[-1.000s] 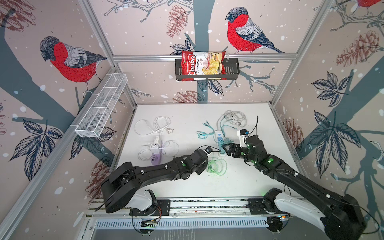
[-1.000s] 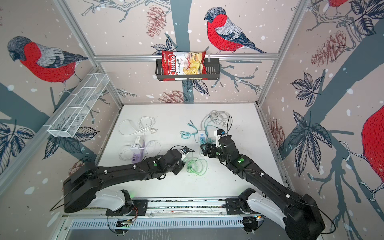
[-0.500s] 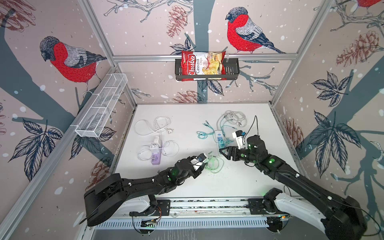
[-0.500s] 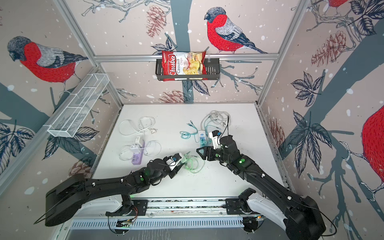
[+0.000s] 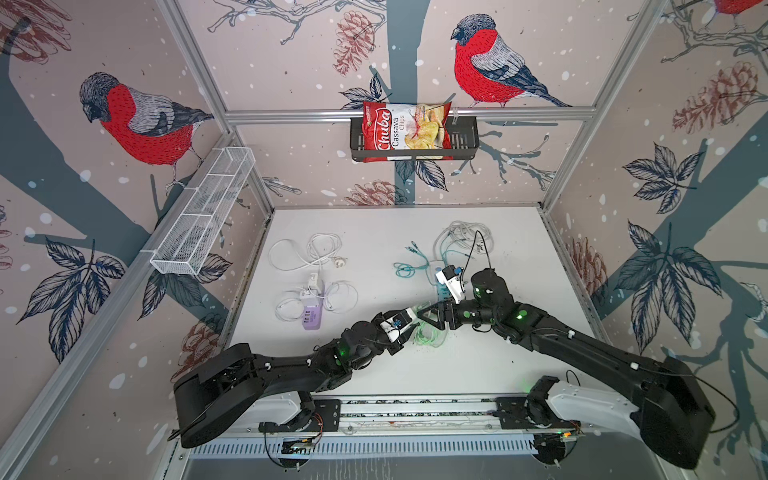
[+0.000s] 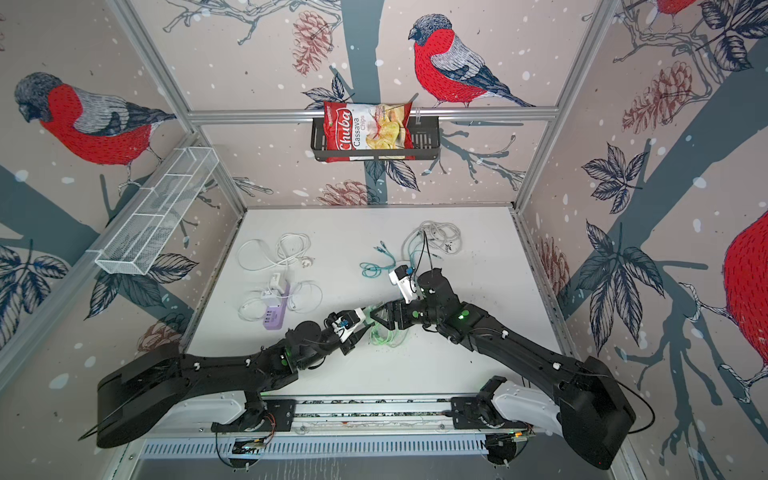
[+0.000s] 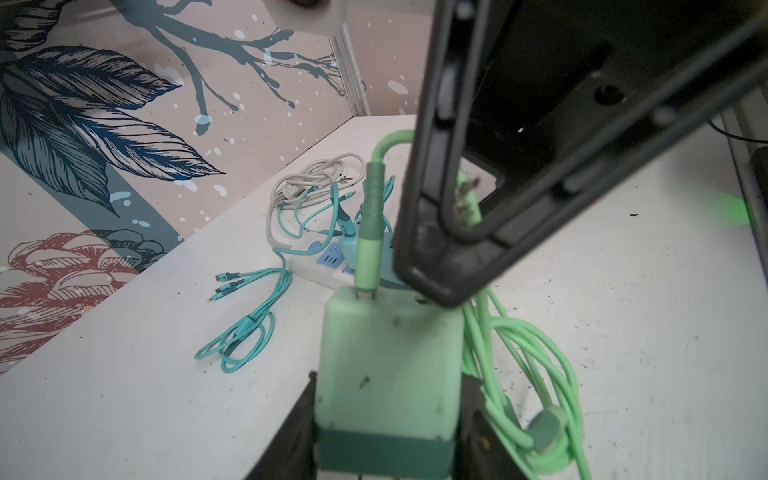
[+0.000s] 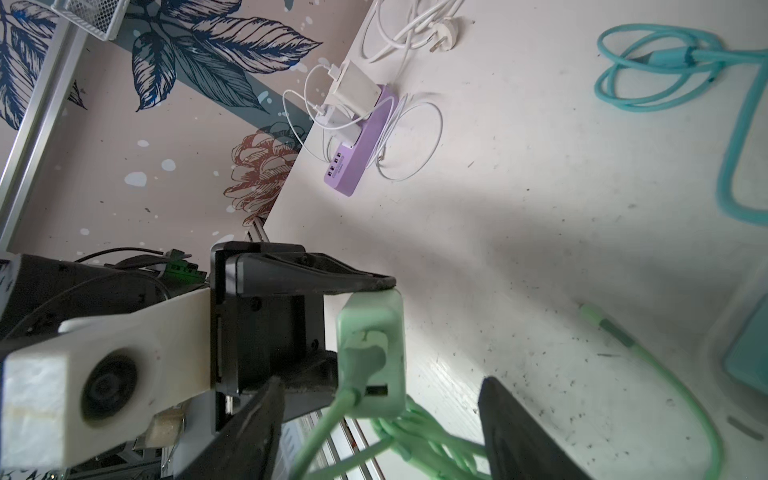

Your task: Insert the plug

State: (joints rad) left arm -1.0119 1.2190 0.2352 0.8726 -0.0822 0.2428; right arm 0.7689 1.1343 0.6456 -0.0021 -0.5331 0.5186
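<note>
Here, speckled mint-green plug [image 7: 388, 340] in left gripper [image 7: 388, 376], matching cable [image 7: 368, 257] attached.

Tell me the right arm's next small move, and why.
Probably ease the right gripper forward so its open jaws straddle the port end of the green adapter, ready to take it. The left gripper clamps its other end, the green cable is already plugged in, and the white power strip lies on the right arm's side.

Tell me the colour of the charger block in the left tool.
The charger block is mint green; clearest in the left wrist view.
</note>
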